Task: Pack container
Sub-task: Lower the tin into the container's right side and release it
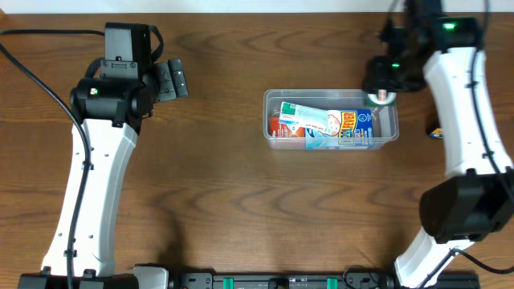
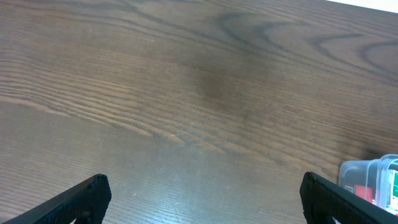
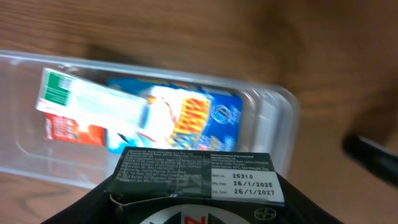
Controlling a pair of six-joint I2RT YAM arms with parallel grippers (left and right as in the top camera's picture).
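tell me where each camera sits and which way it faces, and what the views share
Overhead: fixed above the table, looking straight down; both arms show, with left gripper and right gripper.
Left wrist: high over bare wood, looking across it toward a corner of the container; its two open fingers show.
Right wrist: above the container, looking down into it; a dark labelled box in its gripper fills the bottom edge.
Shared: all three catch the container; overhead and right wrist both show the blue carton inside.
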